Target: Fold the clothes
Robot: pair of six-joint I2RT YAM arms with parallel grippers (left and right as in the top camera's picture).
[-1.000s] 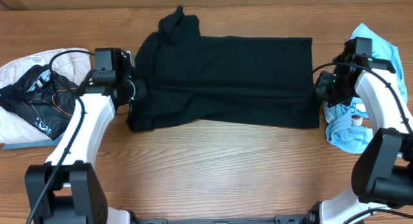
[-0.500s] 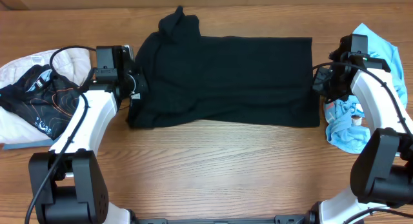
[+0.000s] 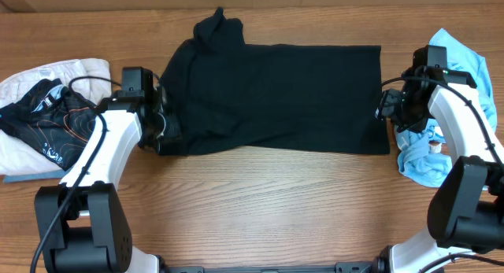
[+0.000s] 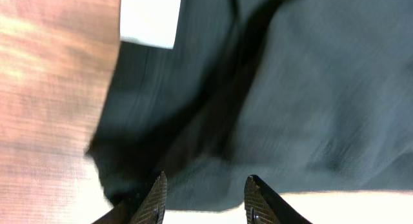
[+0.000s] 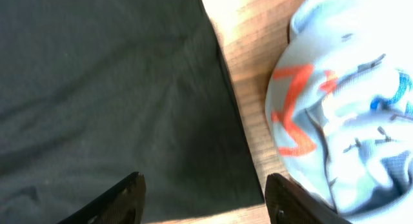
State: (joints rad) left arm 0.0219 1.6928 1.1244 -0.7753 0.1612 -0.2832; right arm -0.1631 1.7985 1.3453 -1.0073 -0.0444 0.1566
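Wooden table (image 3: 260,194), seen from overhead. The black top (image 3: 276,92) lies flat across the far centre and is already doubled lengthwise, w/ a collar bump at its far-left end. Its outline is unchanged vs a sec ago, so nothing has been lifted yet.

Side piles: a white garment (image 3: 39,76) far left w/ a black patterned garment (image 3: 43,119) on top of it. A light blue garment (image 3: 465,64) sits at the right edge, just beside the top's right hem.

Left gripper (image 3: 163,127): it has slid nearer, from the middle of the top's left edge down to the near-left corner. In the wrist view its fingers (image 4: 158,192) stand apart w/ dark cloth and the corner edge below them, gripping nothing.

Right gripper (image 3: 387,106): it has barely moved, and still sits over the top's right hem. Fingers (image 5: 129,192) are part open w/ the hem running btwn them; not clamped.

Meaning: both arms look to be lining up on opposite ends for a paired pinch, prob for the next crosswise fold. Grasp not yet made.

Small white rectangle (image 4: 150,17) by the cloth's left edge; can't tell what it is.
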